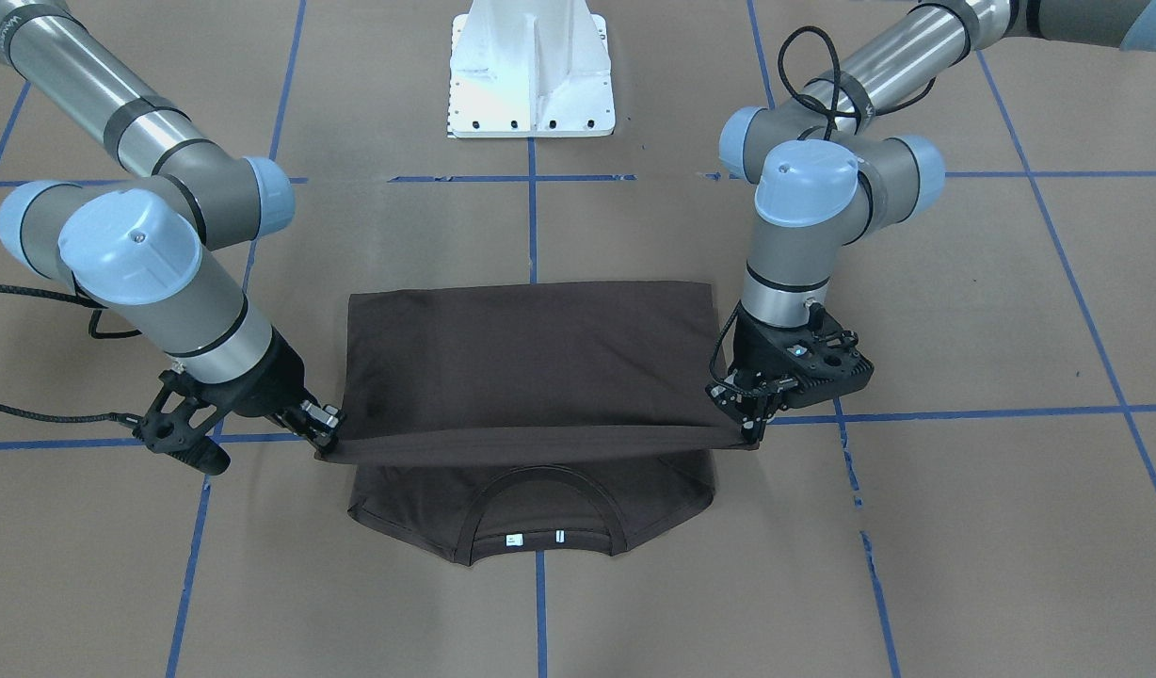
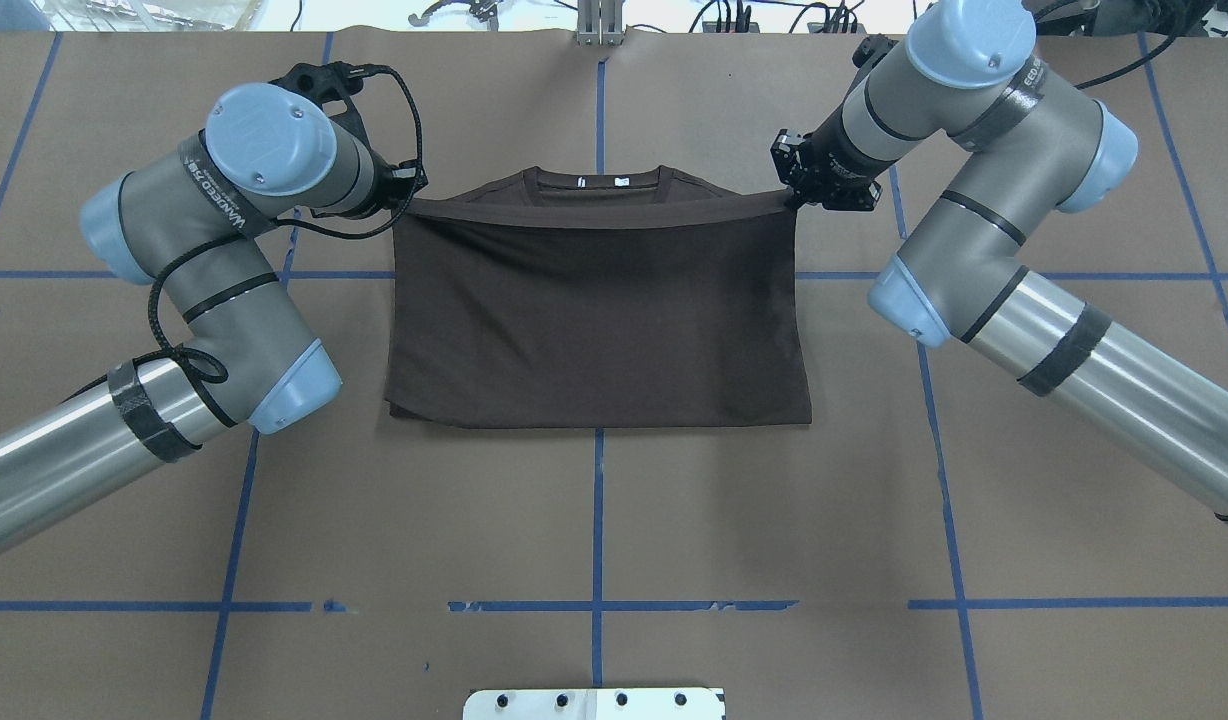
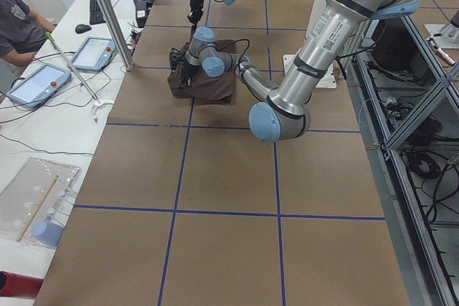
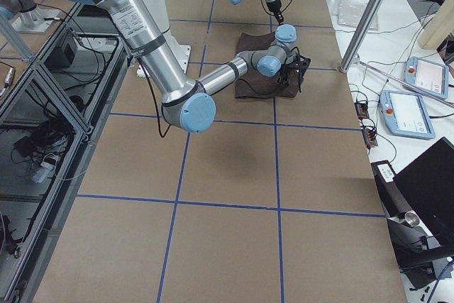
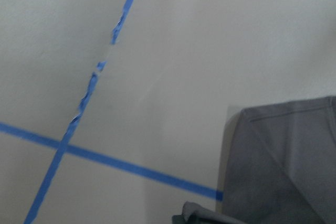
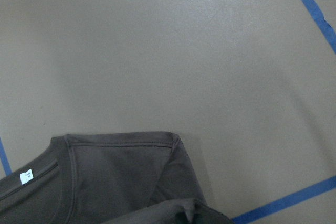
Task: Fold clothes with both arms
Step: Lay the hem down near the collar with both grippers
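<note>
The dark brown T-shirt [image 1: 526,363] lies on the brown table, its lower half lifted and drawn over the body toward the collar [image 1: 540,539], where white neck tags show. In the front-facing view my left gripper [image 1: 752,428] is shut on the right end of the raised edge and my right gripper [image 1: 326,438] on the left end. The edge is stretched taut between them. From overhead, the T-shirt [image 2: 599,320] spans from the left gripper [image 2: 406,197] to the right gripper [image 2: 789,195]. Each wrist view shows shirt cloth [image 5: 286,166] [image 6: 121,174] below; the fingers are out of frame.
The white bolted pedestal [image 1: 531,75] stands on the robot's side of the table. Blue tape lines [image 2: 597,520] grid the brown surface. In the left side view, a person [image 3: 16,23] sits beyond the table's far edge beside tablets [image 3: 37,82].
</note>
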Tool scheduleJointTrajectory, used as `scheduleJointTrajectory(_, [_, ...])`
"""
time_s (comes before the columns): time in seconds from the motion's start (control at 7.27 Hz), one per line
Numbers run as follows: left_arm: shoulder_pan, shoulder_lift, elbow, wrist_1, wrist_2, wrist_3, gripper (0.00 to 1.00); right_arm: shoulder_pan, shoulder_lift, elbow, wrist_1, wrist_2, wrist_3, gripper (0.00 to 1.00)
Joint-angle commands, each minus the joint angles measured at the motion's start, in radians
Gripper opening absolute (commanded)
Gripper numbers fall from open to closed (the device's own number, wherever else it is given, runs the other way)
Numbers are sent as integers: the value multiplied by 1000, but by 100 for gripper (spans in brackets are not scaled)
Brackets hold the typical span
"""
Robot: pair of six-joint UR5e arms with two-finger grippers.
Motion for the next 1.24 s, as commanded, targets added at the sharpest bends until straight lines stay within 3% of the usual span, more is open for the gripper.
scheduleJointTrajectory(0.0, [-3, -8, 53, -50, 13, 0, 0, 6, 34, -62, 21, -1, 0, 0])
scheduleJointTrajectory(1.1, [-31, -80, 151, -60, 17, 0, 0, 44, 111, -171, 21, -1, -2, 0])
